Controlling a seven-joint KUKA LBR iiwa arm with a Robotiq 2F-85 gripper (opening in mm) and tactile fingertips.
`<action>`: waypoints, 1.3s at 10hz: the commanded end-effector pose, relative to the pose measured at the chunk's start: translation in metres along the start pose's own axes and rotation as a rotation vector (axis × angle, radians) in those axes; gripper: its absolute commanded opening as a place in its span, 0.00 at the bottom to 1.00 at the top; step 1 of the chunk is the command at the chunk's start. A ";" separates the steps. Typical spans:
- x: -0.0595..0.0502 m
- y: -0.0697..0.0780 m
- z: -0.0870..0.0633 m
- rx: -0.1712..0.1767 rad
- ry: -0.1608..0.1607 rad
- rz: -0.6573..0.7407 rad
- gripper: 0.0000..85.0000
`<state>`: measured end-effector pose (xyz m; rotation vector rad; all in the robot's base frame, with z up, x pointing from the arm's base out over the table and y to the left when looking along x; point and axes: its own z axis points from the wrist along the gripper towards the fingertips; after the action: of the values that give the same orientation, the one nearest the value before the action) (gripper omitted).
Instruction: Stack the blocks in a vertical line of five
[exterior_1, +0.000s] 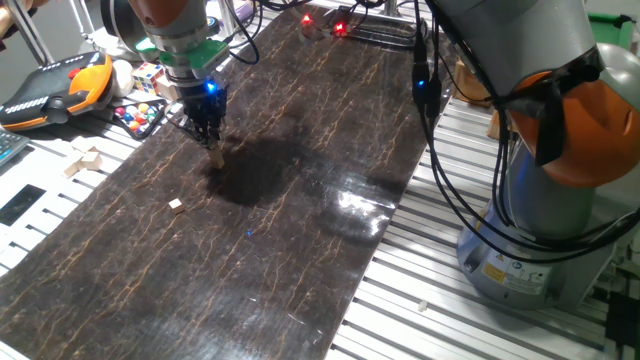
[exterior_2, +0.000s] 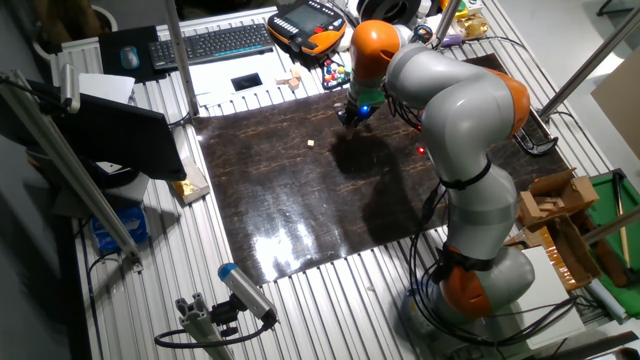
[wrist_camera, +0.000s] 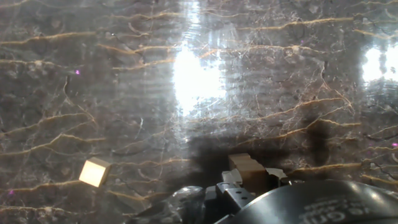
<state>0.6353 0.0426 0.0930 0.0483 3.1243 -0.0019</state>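
- The gripper hangs low over the dark veined mat, its fingers pointing straight down and pinching the top of a short column of tan blocks
- The column stands upright, its long axis vertical, its foot on or just above the mat; which, I cannot tell
- In the hand view the stack shows only as a tan top between the metal fingertips, so how many cubes it holds is hard to make out
- In the other fixed view the gripper is small and dark and the blocks under it cannot be made out
- One loose block lies flat on the mat, well apart from the stack, toward the near edge in one fixed view; the same cube shows in the hand view to the left of the fingers, and as a pale speck in the other fixed view
- Any further tiny cubes are not visible
- Off the mat, on the ribbed table, lie larger pale wooden pieces, a multicoloured puzzle cube and an orange-and-black pendant, partly cut by the frame edge
- The arm's grey and orange body fills the right side, its top cut off
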 end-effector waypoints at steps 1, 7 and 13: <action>0.000 0.000 0.000 0.000 0.000 0.001 0.35; 0.001 0.000 0.001 -0.003 0.000 0.001 0.32; 0.001 0.001 0.001 -0.006 0.000 0.002 0.35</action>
<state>0.6343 0.0436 0.0917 0.0520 3.1238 0.0079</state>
